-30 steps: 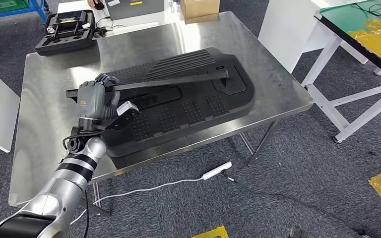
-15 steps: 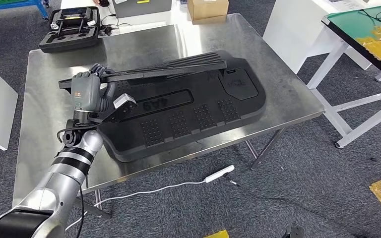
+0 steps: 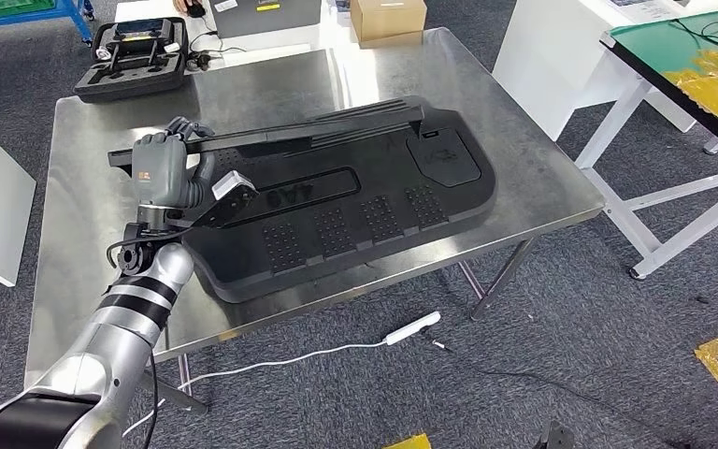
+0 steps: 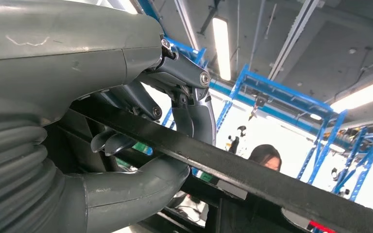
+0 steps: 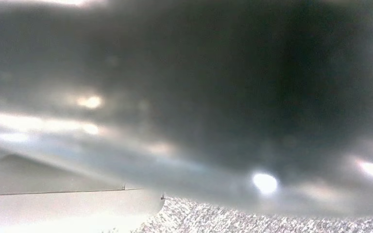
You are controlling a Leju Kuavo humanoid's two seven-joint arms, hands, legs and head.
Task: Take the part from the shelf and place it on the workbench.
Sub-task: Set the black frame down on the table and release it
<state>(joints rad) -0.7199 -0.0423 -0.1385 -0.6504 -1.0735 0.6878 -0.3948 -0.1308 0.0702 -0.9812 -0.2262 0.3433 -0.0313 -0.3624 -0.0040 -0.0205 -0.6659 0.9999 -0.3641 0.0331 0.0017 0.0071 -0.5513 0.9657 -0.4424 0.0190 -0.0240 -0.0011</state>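
The part [image 3: 355,196] is a long black bar above a large black moulded panel with ribbed and dotted patches. The panel lies across the steel workbench [image 3: 84,187], its near edge just short of the bench front. My left hand [image 3: 164,178] grips the bar at its left end. In the left wrist view the thumb and fingers of the left hand [image 4: 141,97] wrap around that black bar [image 4: 252,177]. The right wrist view is a dark blur close to a surface.
A black foam case [image 3: 131,56] and a cardboard box [image 3: 388,17] sit at the bench's far side. A white-framed table with a green top [image 3: 701,56] stands to the right. A white cable [image 3: 411,327] lies on the carpet below. A person [image 4: 264,155] stands beyond the panel.
The whole picture has shifted slightly, so the camera moved. My left hand keeps its hold on the long black bar, and the panel sits in about the same place on the bench.
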